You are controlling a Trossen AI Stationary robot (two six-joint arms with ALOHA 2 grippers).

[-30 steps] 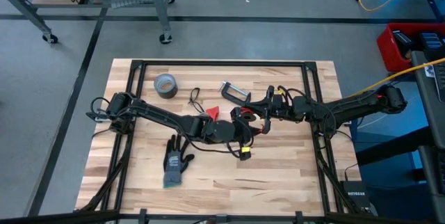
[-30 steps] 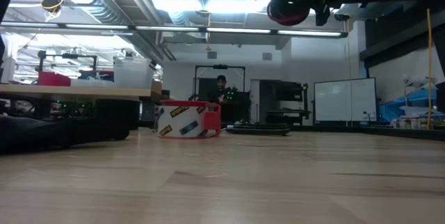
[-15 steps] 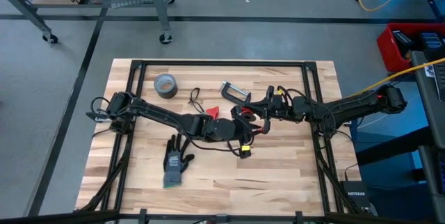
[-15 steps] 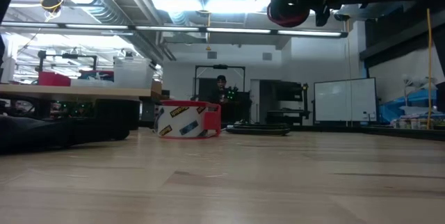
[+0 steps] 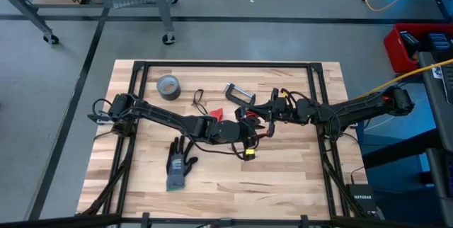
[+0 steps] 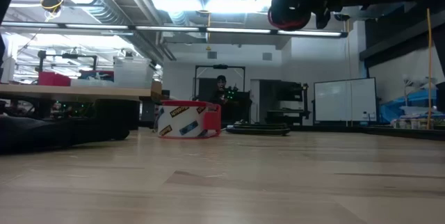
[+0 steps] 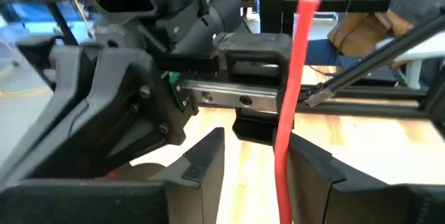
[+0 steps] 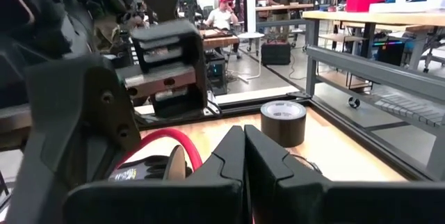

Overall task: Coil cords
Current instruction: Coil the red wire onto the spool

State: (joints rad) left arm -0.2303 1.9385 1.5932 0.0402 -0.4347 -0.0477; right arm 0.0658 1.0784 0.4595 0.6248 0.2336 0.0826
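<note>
The red cord (image 5: 265, 130) is up in the air over the middle of the table, between my two grippers. In the low view it shows as a red loop (image 6: 288, 12) at the top. My left gripper (image 7: 257, 161) is open, and the red cord (image 7: 290, 92) runs upright between its fingers, close to one of them. My right gripper (image 8: 243, 144) is shut, and a red loop (image 8: 163, 139) curves in behind its fingers. The black cord (image 5: 198, 100) lies looped on the table farther left, with no gripper near it. My left gripper: the red cord runs close along the inner face of one finger (image 7: 313, 172); whether it touches I cannot tell. My right gripper is shut on the red cord, and its own fingers hide the place of contact. The loop (image 8: 188, 147) arcs out beside the fingers, clear of the table.
A grey duct-tape roll (image 5: 168, 86) stands at the far left. A metal clamp (image 5: 239, 93) lies beyond the grippers and a dark glove (image 5: 180, 166) at the near left. A red-edged tape ring (image 6: 186, 120) sits on the wood. People sit in the room behind.
My left gripper has opened its fingers off the red cord. Both arms have kept their places, and the cord stays up in the air.
</note>
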